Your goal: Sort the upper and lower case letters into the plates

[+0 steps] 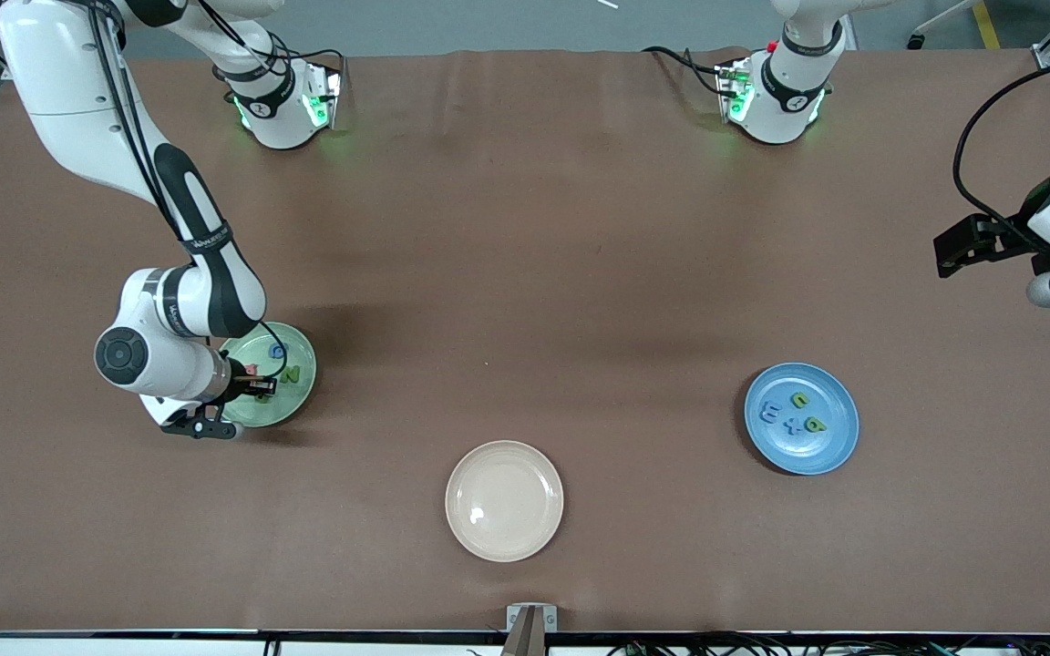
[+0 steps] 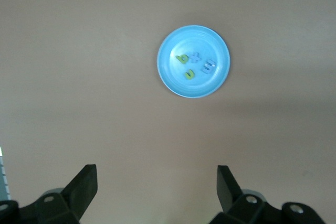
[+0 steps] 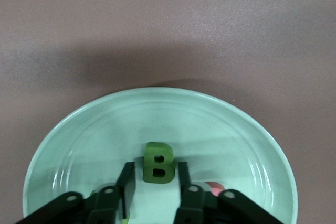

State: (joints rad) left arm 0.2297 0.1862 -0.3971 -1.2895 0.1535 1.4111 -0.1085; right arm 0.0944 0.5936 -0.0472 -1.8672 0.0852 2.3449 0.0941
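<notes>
Right gripper (image 3: 153,182), low in the green plate (image 3: 84,129), flanks the B (image 3: 158,162), grip unclear; open wide, lift straight. Left gripper (image 2: 156,184) waits agape, empty.

Two white arms with glossy rounded shells, black joint bands, black cables along the links. Bases lit green. Right arm's forearm bears a black panel with small white lettering and a round dark grey joint cap. Grippers matte black, wedge-shaped fingers, silver screw heads at their mounts.

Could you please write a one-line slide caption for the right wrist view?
Right gripper low in the pale green round plate, its black fingers flanking a chunky green toy letter B that rests on the plate.
</notes>
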